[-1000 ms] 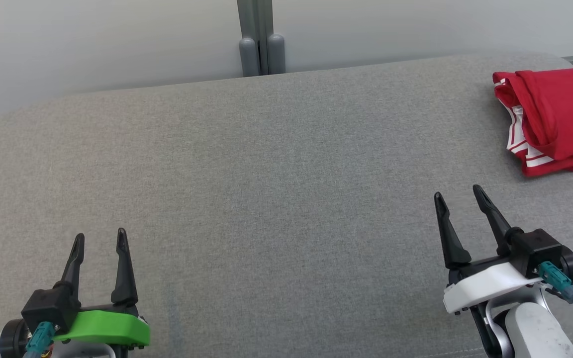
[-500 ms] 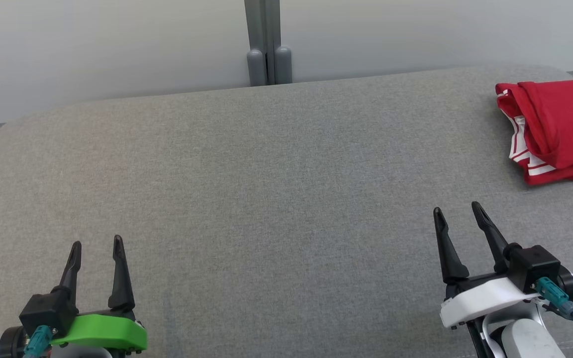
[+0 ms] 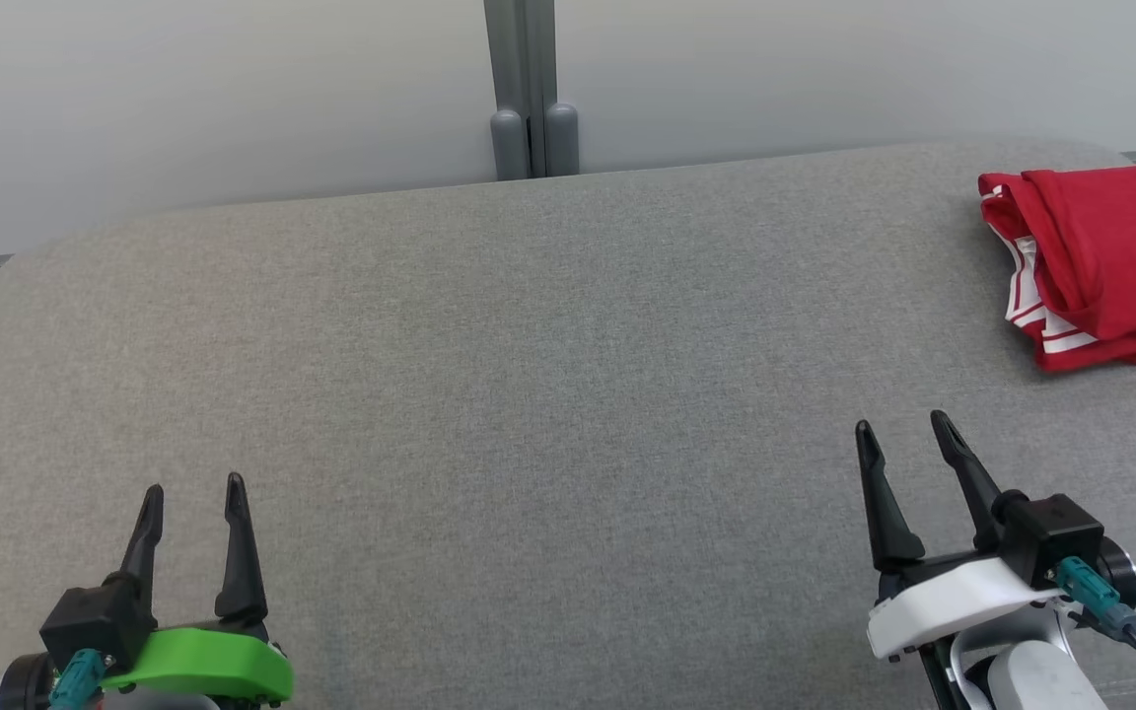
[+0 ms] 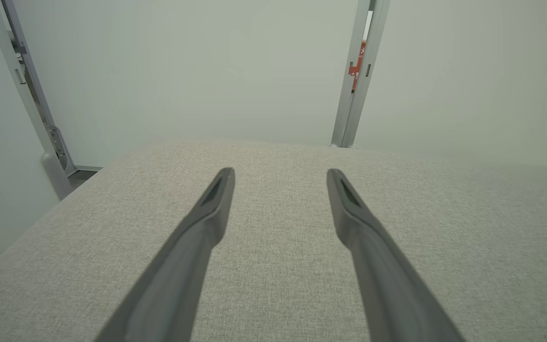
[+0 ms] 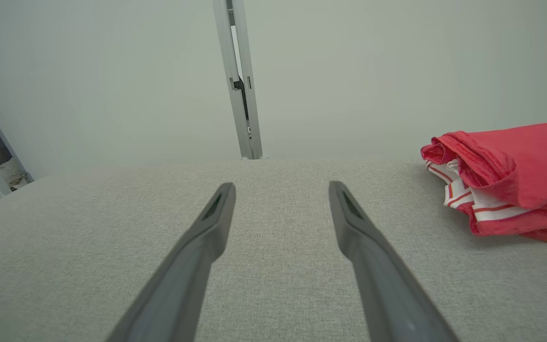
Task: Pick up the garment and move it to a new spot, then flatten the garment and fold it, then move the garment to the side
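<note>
A grey fabric surface (rounded corners) meets pale wall panels and a grey post.

Red garment, folded, far right

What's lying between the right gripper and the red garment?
Only bare grey padding lies between the right gripper and the red garment, which sits farther off to its right. Head and right wrist views both show it.

Grey woven-fabric surface, rounded far corners, bunched red garment with white stripes lying at its far right.
</note>
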`<state>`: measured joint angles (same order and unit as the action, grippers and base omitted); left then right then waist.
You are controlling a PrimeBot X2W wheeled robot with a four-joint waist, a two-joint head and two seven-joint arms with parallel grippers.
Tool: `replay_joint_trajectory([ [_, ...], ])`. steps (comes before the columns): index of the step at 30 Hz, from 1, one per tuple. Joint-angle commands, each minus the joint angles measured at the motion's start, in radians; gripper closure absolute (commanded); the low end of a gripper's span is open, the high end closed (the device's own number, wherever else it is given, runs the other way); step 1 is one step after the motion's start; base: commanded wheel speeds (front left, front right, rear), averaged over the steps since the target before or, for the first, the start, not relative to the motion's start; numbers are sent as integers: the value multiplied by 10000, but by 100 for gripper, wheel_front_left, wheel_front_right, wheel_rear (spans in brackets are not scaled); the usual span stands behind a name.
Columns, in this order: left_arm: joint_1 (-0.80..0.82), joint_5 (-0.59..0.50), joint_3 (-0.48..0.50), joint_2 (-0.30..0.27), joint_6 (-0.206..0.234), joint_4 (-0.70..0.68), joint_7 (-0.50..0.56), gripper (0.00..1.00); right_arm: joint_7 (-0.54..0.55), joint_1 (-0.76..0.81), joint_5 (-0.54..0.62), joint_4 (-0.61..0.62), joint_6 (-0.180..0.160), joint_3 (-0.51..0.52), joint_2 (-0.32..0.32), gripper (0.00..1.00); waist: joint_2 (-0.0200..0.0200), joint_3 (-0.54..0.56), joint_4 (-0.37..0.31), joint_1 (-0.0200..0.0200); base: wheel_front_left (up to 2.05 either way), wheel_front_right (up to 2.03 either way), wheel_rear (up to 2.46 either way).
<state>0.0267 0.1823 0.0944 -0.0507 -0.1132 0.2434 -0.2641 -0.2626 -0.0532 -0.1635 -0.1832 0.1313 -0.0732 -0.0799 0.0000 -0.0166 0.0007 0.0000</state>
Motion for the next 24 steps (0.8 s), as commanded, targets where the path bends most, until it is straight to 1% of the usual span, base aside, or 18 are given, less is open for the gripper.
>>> replay_joint_trajectory([
  [1, 3, 5, 0, 4, 0, 35, 2, 100, 0, 9, -7, -31, 0, -5, 10, 100, 0, 6, -1, 0, 0, 0, 0],
  [6, -39, 123, 20, 89, -2, 460, 58, 100, 39, 213, -157, -391, 2, -34, 65, 100, 0, 11, -2, 0, 0, 0, 0],
  [17, 118, 2226, 67, 74, -28, 408, 631, 100, 540, 91, -2344, -414, 1, 185, 46, 100, 0, 22, -2, 0, 0, 0, 0],
  [18, 132, 2582, 61, 71, -33, 385, 713, 100, 625, 69, -2708, -419, 0, 223, 44, 100, 0, 24, -2, 0, 0, 0, 0],
  [24, 189, 3589, 57, 63, -47, 329, 960, 100, 869, 4, -3743, -432, 0, 335, 42, 100, 0, 29, -3, 0, 0, 0, 0],
])
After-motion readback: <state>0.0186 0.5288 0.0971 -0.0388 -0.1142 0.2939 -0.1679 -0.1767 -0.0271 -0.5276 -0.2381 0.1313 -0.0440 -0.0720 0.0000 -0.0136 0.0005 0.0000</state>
